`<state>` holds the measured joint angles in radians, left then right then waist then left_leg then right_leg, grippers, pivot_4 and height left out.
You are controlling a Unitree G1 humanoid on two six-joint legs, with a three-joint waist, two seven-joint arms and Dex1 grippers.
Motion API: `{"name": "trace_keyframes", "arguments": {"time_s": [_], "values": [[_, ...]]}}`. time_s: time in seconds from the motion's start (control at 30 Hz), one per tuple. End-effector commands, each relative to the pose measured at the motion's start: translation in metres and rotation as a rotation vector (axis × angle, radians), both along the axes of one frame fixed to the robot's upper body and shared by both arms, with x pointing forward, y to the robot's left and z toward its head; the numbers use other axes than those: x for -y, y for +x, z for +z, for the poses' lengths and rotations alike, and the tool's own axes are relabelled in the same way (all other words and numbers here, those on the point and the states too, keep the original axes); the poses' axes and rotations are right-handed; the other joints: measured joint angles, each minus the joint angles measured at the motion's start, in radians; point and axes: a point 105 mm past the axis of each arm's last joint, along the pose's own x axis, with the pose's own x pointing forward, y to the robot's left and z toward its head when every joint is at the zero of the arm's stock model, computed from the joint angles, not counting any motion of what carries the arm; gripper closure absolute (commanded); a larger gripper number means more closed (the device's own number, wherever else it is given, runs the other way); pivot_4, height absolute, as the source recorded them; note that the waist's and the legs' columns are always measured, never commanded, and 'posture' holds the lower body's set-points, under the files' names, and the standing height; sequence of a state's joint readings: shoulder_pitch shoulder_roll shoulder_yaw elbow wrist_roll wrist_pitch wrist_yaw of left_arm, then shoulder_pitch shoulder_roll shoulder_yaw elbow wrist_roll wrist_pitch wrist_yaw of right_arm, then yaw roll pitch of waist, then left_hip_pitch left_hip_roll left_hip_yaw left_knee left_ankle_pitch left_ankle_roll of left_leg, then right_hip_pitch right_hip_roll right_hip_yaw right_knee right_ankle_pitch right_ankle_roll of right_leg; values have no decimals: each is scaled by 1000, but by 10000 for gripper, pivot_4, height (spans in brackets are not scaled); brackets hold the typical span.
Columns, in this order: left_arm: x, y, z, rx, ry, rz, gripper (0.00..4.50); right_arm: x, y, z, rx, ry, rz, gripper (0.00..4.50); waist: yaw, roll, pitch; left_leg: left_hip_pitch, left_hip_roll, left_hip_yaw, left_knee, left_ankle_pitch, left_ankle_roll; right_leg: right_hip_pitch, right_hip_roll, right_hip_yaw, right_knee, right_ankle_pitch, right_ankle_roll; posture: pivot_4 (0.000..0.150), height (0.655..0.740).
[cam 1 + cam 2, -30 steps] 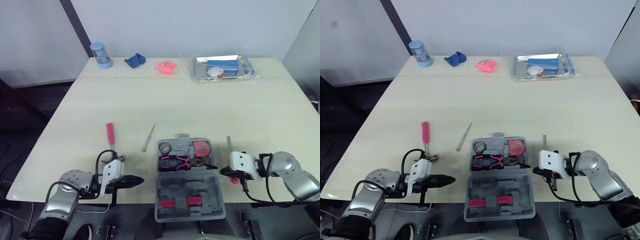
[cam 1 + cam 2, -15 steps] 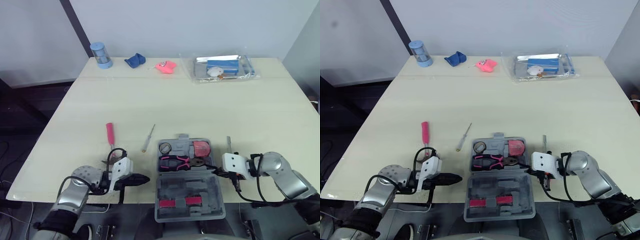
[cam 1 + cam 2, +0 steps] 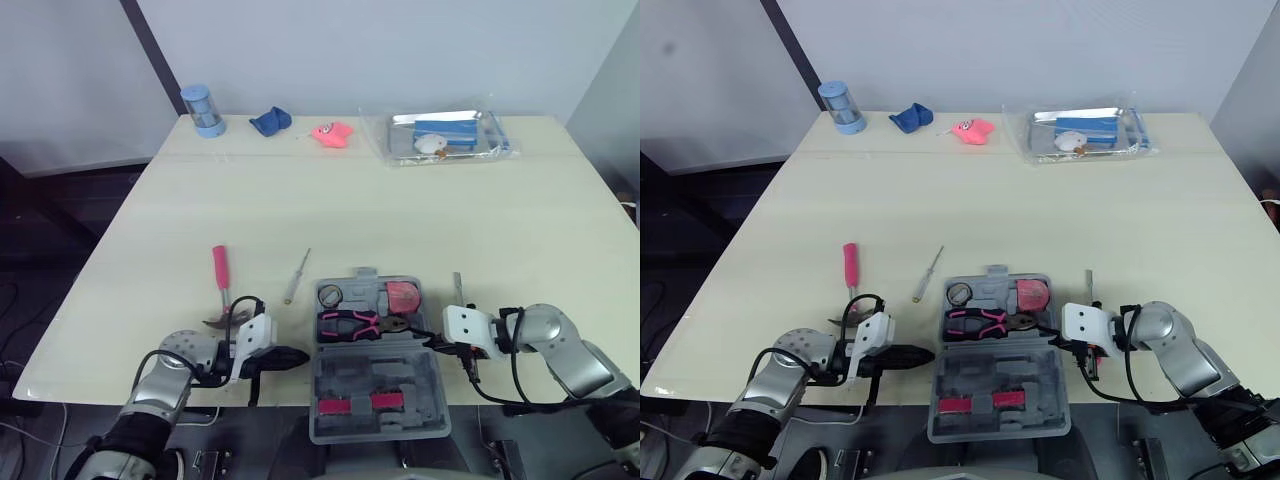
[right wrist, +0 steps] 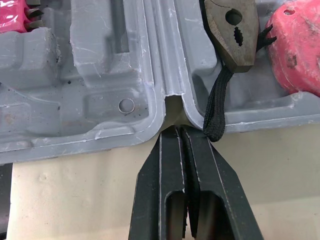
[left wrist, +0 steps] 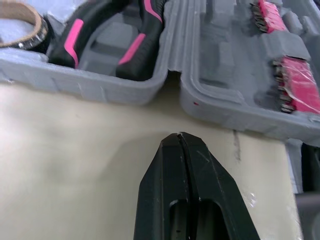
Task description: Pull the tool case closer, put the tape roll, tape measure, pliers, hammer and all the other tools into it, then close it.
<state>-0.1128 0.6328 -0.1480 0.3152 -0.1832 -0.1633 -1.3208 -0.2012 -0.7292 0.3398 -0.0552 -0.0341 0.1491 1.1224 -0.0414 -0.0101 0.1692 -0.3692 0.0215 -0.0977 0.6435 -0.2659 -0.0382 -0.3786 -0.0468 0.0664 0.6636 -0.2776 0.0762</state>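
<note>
The grey tool case [image 3: 376, 385] lies open at the table's near edge, its front half hanging past the edge. In it are the tape roll [image 3: 331, 296], pink-and-black pliers [image 3: 360, 324] and red tape measure [image 3: 404, 296]. My left gripper [image 3: 302, 356] is shut, its tip just left of the case's hinge gap [image 5: 172, 80]. My right gripper [image 3: 433, 343] is shut too, its tip [image 4: 175, 129] at the hinge notch on the case's right side. The pink-handled hammer [image 3: 219, 270] and a thin screwdriver [image 3: 297, 275] lie left of the case. A metal shaft [image 3: 457, 285] lies to its right.
Along the far edge stand a blue cylinder [image 3: 202, 110], a blue cloth [image 3: 270, 121], a pink toy [image 3: 331, 133] and a clear bag of items [image 3: 440, 135]. A black strap [image 4: 216, 110] from the tape measure hangs over the case wall beside my right fingers.
My left gripper has slid right along the table edge toward the case. My right gripper moved left up to the case's side, then held still.
</note>
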Motion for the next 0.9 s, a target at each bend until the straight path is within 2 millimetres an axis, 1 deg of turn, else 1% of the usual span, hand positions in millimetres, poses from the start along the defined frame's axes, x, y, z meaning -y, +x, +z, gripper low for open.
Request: {"name": "trace_keyframes", "arguments": {"time_s": [0.03, 0.43, 0.6, 0.9], "values": [[-1, 2, -7, -2, 18, 17, 45000, -5, 3, 5, 19, 20, 7, 44170, 0, 0, 0, 0, 0, 0, 0, 0, 0, 0, 0, 0, 0, 0, 0, 1500, 7400], [10, 9, -12, -4, -5, 16, 45000, -8, 5, 7, 22, 32, 6, 44170, 1, 1, -1, 1, 0, 0, 0, 0, 0, 1, 0, 0, 1, 0, 0, 1500, 7400], [16, 11, -12, -4, -3, -13, 45000, -9, 4, 8, 15, 40, 3, 44170, 2, 2, -1, 1, 0, 0, 1, 0, 0, 2, 0, 0, 1, 0, 0, 1500, 7400], [26, 20, -4, 19, -37, -8, 45000, -10, 4, 11, 10, 50, -11, 44170, 5, 2, -1, 1, -1, -1, 1, 0, 0, 2, 0, 0, 1, 0, 0, 1500, 7400]]}}
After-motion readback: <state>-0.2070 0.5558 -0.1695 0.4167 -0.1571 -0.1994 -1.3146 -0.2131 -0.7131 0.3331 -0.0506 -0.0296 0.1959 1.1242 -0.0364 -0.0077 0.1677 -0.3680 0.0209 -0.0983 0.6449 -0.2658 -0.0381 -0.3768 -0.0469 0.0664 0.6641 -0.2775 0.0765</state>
